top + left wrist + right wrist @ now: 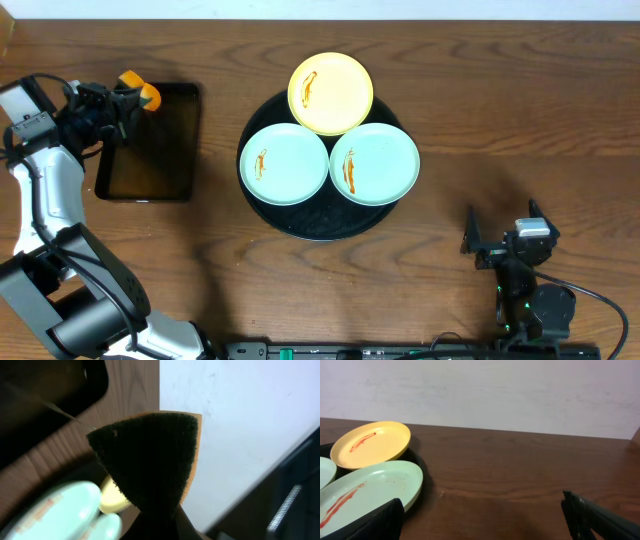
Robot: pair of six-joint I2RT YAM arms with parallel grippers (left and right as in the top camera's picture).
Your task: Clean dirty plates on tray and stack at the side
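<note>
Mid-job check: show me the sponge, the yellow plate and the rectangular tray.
sponge point(150, 460), left wrist view, middle of its dark scouring face.
yellow plate point(335, 95), overhead view, bare centre right of the sauce streak.
rectangular tray point(146, 198), overhead view, its lower rim.

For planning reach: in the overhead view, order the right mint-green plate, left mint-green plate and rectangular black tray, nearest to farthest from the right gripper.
From the right gripper:
1. Right mint-green plate, centre-right.
2. Left mint-green plate, centre-left.
3. Rectangular black tray, far left.
</note>
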